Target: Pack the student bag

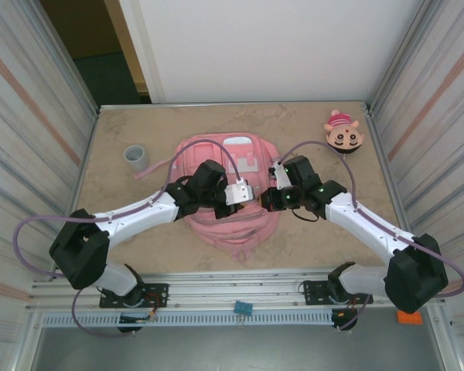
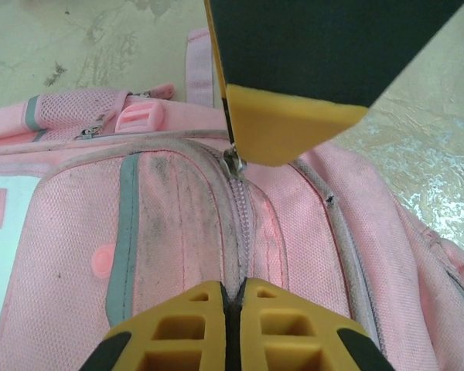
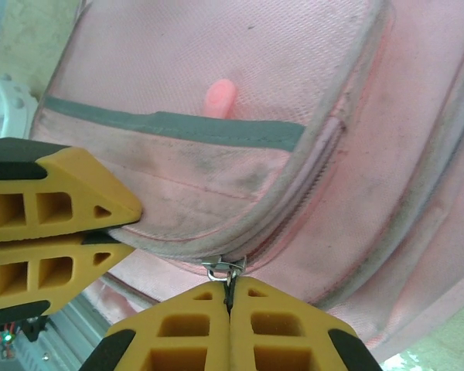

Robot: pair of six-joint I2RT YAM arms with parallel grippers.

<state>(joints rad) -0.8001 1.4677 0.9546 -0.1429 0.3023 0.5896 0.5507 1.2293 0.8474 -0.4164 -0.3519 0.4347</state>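
Note:
The student bag [image 1: 226, 226] lies flat in the middle of the table, a large pink backpack with grey piping. My left gripper [image 1: 253, 195] is over its right side, shut on the fabric seam along a zipper [image 2: 243, 224]; its yellow jaws [image 2: 233, 291] meet on that seam. From the right, my right gripper [image 1: 265, 198] is shut on the metal zipper pull [image 3: 226, 270], jaws pressed together [image 3: 230, 287]. In the right wrist view the left gripper [image 3: 133, 229] clamps the pocket's grey edge. The two grippers stand a short gap apart.
A small round pink-and-tan plush [image 1: 344, 132] sits at the back right corner. A grey cup [image 1: 136, 158] stands left of the bag. Metal-framed walls close in both sides of the table [image 1: 124, 247].

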